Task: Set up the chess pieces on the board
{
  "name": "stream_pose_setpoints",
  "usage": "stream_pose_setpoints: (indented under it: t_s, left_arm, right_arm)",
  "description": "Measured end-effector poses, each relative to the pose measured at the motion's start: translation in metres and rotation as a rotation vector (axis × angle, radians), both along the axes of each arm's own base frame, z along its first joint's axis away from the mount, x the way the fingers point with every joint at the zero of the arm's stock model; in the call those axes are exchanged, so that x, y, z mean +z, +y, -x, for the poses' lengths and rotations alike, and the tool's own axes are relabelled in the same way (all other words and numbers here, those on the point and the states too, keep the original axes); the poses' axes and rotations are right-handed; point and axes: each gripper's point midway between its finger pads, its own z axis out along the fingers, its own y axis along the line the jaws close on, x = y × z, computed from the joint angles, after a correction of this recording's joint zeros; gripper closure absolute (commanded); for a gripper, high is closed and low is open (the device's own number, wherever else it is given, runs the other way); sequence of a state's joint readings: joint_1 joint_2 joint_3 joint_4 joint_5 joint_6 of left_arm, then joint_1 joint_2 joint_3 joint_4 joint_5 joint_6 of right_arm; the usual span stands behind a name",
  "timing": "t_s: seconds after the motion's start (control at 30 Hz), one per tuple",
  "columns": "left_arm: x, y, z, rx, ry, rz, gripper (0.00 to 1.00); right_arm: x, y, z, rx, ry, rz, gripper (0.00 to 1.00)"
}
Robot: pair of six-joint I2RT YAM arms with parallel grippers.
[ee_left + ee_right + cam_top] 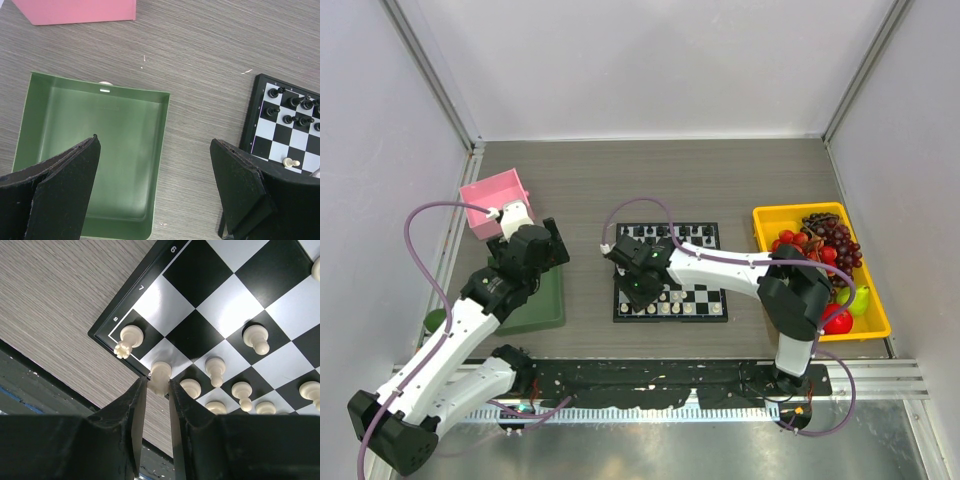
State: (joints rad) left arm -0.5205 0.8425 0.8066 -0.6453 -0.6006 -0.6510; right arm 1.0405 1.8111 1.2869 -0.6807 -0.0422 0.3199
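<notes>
The small cream-white chess piece (160,371) stands at the near-left edge of the flat black-and-white checkered board (240,305), just beside the cream castle-topped piece (127,338) on the corner square. The right pincer (157,382) grasps it: the piece fills the narrow gap between both black fingertips (140,390).

We judge it very light, rigid and smooth, so weight is no concern, but slipping and tipping are. Its rounded head gives the flat pads little to bite on. The narrower stem below the head is the better hold, with the jaws square across it and the piece kept upright. Its neighbours stand close and would topple easily.

The left pincer (155,142) is spread wide and holds nothing, hovering over the green plastic tray (125,150) on the grey wood-grain surface (200,50).

In the right wrist view we count ten cream pieces, one of them cut by the frame edge. In the left wrist view one more cream piece (290,162) stands upright on the board. The black pieces (295,101) at the far side are too small to count surely. There is one board and one green tray.
</notes>
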Motion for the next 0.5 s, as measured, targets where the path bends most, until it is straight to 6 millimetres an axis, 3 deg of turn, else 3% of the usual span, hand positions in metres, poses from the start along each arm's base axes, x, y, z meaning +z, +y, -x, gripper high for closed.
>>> stream_pose_setpoints:
  t_s: [0.37, 0.5]
  left_arm:
    - [-0.0023, 0.0005, -0.0010, 0.003, 0.008, -0.005, 0.00]
    - [-0.0024, 0.0006, -0.0010, 0.004, 0.009, -0.005, 0.00]
  right_arm:
    - [0.0001, 0.0044, -0.0041, -0.003, -0.009, -0.002, 0.69]
    - [-0.0008, 0.0038, -0.0051, -0.008, -0.013, 0.003, 0.59]
